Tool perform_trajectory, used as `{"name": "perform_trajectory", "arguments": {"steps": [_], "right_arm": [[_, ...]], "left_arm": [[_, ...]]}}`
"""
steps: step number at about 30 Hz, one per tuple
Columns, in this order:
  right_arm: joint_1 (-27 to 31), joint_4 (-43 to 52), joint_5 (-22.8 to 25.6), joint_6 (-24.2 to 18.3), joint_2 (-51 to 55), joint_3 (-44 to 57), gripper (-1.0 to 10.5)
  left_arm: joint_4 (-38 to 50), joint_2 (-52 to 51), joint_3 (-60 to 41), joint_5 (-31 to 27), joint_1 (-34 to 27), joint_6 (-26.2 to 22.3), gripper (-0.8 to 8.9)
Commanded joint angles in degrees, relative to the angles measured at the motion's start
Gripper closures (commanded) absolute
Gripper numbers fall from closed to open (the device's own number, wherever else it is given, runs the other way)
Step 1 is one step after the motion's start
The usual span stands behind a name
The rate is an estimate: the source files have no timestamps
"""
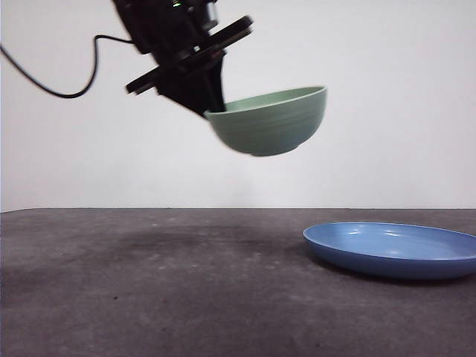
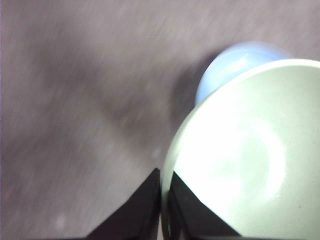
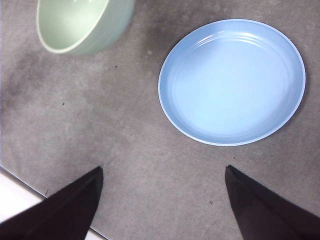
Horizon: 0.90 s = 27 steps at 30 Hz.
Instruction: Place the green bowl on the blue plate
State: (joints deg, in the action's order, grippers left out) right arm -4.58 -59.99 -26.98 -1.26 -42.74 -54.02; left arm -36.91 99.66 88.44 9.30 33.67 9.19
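While my left gripper [image 1: 212, 104] pinches the green bowl [image 1: 271, 123] by its rim, jaws nearly together, I see the bowl tilted in mid-air, left of the blue plate [image 1: 394, 249] on the table [image 1: 149, 290]. My right gripper [image 3: 162, 200] hangs spread wide, holding nothing.

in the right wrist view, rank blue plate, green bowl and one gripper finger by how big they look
1. blue plate
2. green bowl, cut off by the frame
3. right gripper's finger, also cut off, so 2 and 3 are unsure
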Motion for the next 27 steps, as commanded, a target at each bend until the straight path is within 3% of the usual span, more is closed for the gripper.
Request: {"name": "perform_trajectory", "arguments": {"steps": [1,17,27], "right_arm": [[-0.2,0.3,0.0,0.9,-0.2,-1.2,5.6],[-0.2,-0.1,0.0,2.1,0.9,-1.2,5.6],[-0.2,-0.1,0.1,2.1,2.1,-1.2,5.6]], "left_arm": [[0.3,4.0,4.4,0.2,1.6,1.1,7.98],[-4.3,27.4,28.7,0.2,8.3,1.6,7.99],[-3.3,34.9,31.2,0.1,9.6,1.9,7.99]]}}
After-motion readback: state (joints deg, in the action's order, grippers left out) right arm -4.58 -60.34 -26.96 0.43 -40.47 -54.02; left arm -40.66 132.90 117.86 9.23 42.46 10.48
